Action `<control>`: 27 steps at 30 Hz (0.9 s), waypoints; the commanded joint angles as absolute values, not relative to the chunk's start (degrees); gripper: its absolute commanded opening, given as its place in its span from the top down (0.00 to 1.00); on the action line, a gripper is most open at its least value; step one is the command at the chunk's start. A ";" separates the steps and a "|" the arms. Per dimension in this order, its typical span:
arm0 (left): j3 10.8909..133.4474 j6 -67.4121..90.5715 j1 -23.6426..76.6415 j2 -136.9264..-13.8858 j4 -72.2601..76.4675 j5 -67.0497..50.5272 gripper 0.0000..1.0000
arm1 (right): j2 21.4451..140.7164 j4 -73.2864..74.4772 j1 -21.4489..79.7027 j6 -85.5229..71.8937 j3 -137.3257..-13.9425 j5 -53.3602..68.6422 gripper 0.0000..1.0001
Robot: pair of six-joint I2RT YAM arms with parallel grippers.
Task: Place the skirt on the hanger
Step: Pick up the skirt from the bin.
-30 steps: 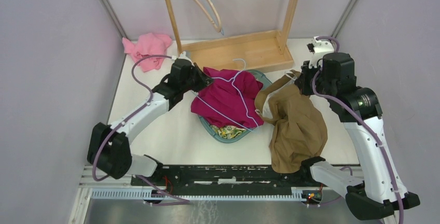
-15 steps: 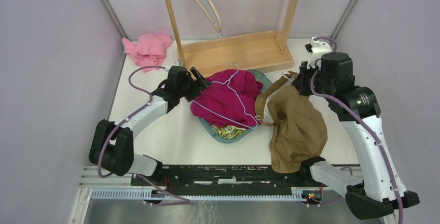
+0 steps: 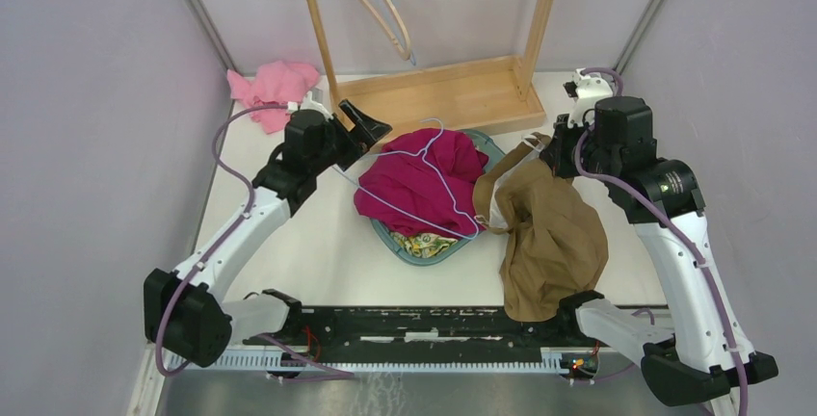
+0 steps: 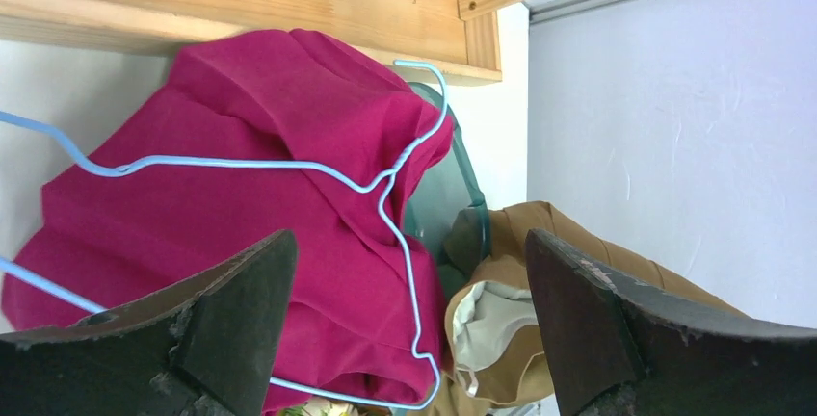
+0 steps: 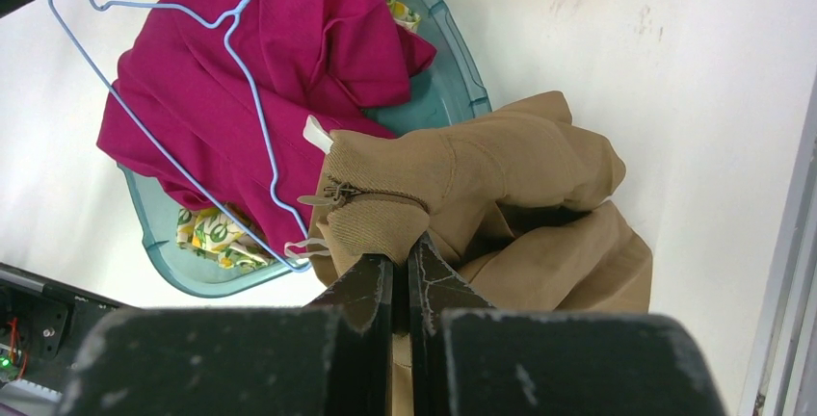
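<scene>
Your right gripper (image 5: 400,260) is clamped on the brown skirt (image 5: 520,175) at its waistband, probably to present an edge; the rest lies on the surface (image 3: 318,243). Your left gripper (image 4: 409,243) stands apart, empty, facing the blue hanger (image 4: 385,177) lying on the magenta garment (image 4: 193,214), likely its next grasp

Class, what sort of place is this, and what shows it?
Probably a robot laundry test cell: grey-walled white table, wooden garment rack, light blue wire hanger lying on a magenta garment in a teal plastic basin.
</scene>
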State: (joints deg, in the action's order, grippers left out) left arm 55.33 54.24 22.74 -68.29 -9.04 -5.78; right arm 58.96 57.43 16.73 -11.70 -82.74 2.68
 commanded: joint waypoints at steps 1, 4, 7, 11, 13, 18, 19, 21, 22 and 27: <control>55.27 58.64 23.35 -70.72 -3.35 -9.39 0.05 | 58.79 53.59 16.52 -12.26 -82.93 3.52 0.99; 54.13 60.61 24.98 -73.41 0.76 -9.36 0.04 | 58.83 53.01 16.48 -12.61 -82.41 3.93 0.99; 54.65 61.63 27.13 -76.53 3.12 -8.41 0.03 | 59.13 52.59 16.52 -12.91 -81.95 4.34 0.99; 54.19 63.51 28.12 -79.80 6.17 -8.11 0.02 | 59.08 52.23 16.48 -13.07 -81.34 4.83 0.99; 53.54 64.57 28.38 -80.75 7.40 -8.71 0.00 | 58.92 52.19 16.45 -13.10 -81.07 4.91 0.99; 51.44 67.42 28.74 -82.76 11.02 -9.75 0.01 | 58.78 51.56 16.45 -13.09 -80.04 5.27 0.99; 50.97 68.02 28.82 -83.21 11.78 -9.49 0.01 | 58.71 51.47 16.48 -13.10 -79.87 5.34 0.99; 49.68 69.22 28.74 -84.11 14.21 -9.00 0.01 | 58.64 51.34 16.45 -13.10 -79.64 5.45 0.99; 49.24 69.86 28.80 -84.64 15.52 -8.78 0.01 | 58.58 51.33 16.51 -13.10 -79.55 5.38 0.99; 48.65 72.61 28.80 -87.67 20.59 -8.58 0.00 | 58.25 51.50 16.51 -12.86 -79.52 5.36 0.99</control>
